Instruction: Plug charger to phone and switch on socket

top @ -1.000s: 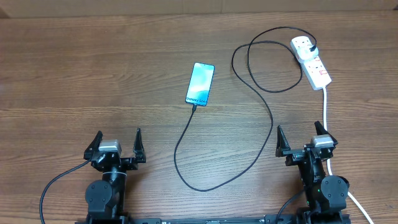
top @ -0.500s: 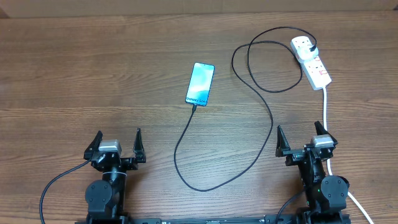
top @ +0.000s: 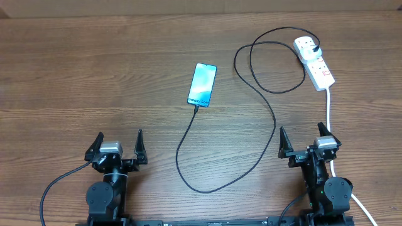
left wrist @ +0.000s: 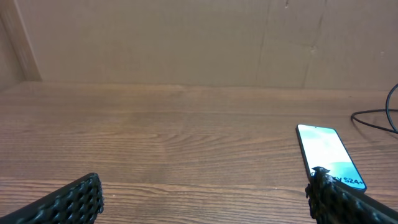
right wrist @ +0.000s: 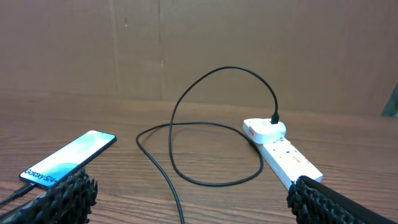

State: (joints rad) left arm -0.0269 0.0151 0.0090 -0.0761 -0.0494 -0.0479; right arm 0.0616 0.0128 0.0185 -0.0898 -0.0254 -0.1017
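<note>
The phone (top: 202,84) lies screen up in the middle of the table, cyan screen lit, also in the left wrist view (left wrist: 328,155) and the right wrist view (right wrist: 68,158). The black charger cable (top: 272,119) runs from the phone's near short edge, loops across the table and ends in a white plug seated in the far outlet of the white socket strip (top: 316,63), also in the right wrist view (right wrist: 283,149). My left gripper (top: 117,145) is open and empty at the near left. My right gripper (top: 306,139) is open and empty at the near right, in front of the strip.
The strip's white cord (top: 329,110) runs down the right side past my right arm. A brown cardboard wall (left wrist: 199,37) stands behind the wooden table (top: 94,69).
</note>
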